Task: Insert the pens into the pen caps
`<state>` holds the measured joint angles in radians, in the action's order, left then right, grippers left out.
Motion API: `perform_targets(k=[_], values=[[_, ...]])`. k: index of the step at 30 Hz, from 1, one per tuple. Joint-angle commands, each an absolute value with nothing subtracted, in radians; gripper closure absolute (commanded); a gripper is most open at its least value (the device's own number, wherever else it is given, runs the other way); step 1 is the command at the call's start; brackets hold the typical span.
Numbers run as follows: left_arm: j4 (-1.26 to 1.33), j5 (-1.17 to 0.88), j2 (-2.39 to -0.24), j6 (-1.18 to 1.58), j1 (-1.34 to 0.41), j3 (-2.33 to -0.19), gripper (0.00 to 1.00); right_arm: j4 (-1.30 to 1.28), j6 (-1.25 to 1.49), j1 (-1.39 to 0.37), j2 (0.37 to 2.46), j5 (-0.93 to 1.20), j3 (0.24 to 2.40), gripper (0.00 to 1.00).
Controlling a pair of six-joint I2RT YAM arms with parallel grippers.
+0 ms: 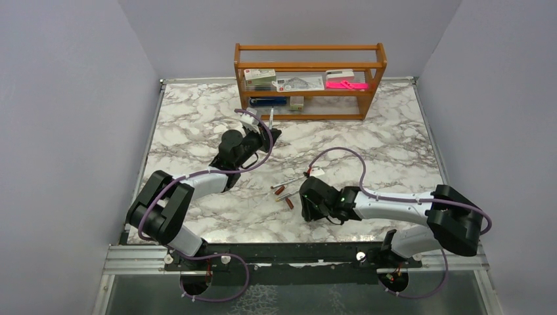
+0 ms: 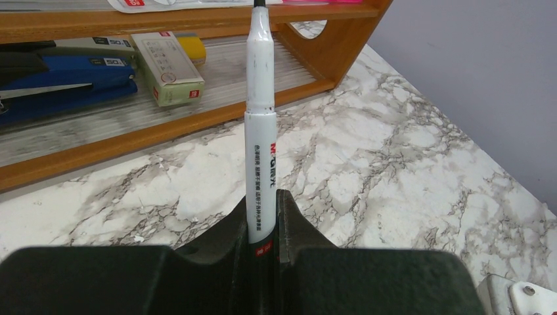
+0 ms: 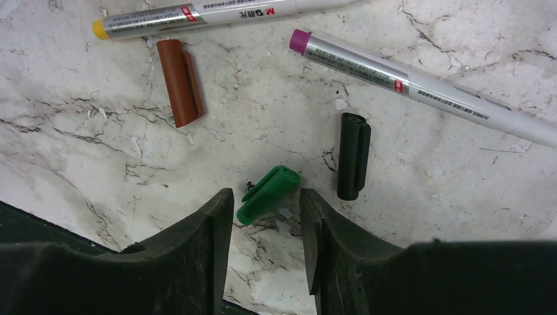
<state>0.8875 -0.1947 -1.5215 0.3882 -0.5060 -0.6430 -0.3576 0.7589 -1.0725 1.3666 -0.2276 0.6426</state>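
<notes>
My left gripper (image 2: pixel 263 197) is shut on the lower end of a silvery-white pen (image 2: pixel 261 125), which stands up out of the jaws with its tip toward the shelf; the held pen (image 1: pixel 270 118) and left gripper (image 1: pixel 265 134) also show from above. My right gripper (image 3: pixel 265 192) is open just above the marble, and a green pen cap (image 3: pixel 268 193) lies loose between its fingertips. A black cap (image 3: pixel 353 155) and a red-brown cap (image 3: pixel 179 82) lie beyond it. Two pens rest farther out, one yellow-ended (image 3: pixel 197 14) and one purple-ended (image 3: pixel 420 85). The right gripper (image 1: pixel 306 197) sits beside them mid-table.
A wooden shelf (image 1: pixel 309 65) stands at the back of the marble table (image 1: pixel 394 151), holding a blue stapler (image 2: pixel 66 79), a small box (image 2: pixel 167 69) and a pink object (image 1: pixel 346 84). Grey walls close in on three sides.
</notes>
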Motion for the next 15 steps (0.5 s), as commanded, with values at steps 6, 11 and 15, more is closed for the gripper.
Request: perform_targets(k=[6, 11, 15], values=[[0.881, -0.192, -1.53, 0.385, -0.509, -0.652, 1.0, -0.38, 0.777, -1.086, 1.444, -0.239, 0.718, 0.68], [0.877, -0.186, -1.531, 0.384, -0.509, -0.653, 1.0, -0.387, 0.77, -1.091, 1.463, -0.242, 0.733, 0.73], [0.869, -0.18, -1.526, 0.378, -0.508, -0.653, 1.0, -0.417, 0.758, -1.097, 1.483, -0.257, 0.752, 0.73]])
